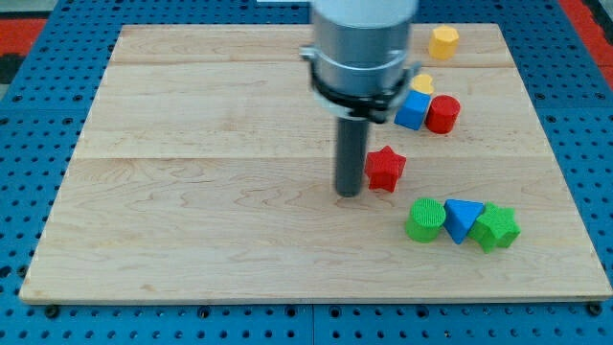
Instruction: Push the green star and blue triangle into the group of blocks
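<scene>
The green star [497, 228] lies at the lower right of the board, touching the blue triangle [462, 218] on its left. A green cylinder [424, 219] touches the triangle's left side. A red star [385, 169] lies above and left of them. My tip [349, 193] rests on the board just left of the red star, close to it, and well left of the green cylinder. A blue cube [413, 110], a red cylinder [442, 114] and a small yellow block [422, 84] cluster at the upper right, partly behind my arm.
A yellow hexagonal block [443, 42] stands alone near the board's top right edge. The wooden board [192, 192] lies on a blue perforated table [29, 96]. My arm's grey body [362, 48] hides part of the board's top.
</scene>
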Robot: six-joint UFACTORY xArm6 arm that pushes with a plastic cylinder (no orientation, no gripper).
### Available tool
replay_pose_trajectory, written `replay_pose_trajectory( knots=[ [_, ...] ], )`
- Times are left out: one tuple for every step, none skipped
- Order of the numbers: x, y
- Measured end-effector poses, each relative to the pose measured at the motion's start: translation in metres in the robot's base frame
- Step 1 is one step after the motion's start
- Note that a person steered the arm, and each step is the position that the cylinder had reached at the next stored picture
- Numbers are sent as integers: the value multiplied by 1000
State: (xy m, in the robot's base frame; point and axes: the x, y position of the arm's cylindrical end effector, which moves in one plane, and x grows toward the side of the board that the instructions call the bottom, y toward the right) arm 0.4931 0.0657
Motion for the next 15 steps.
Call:
replay_pose_trajectory(
  knots=[
    [-16,29],
    [-54,56],
    [-46,59],
    [-31,3],
    [49,0],
    [107,71],
    [109,181],
    [95,206],
    [79,170],
    [62,146],
    [55,119],
    [49,84],
    [82,111],
    [72,65],
    [35,39]
  ],
)
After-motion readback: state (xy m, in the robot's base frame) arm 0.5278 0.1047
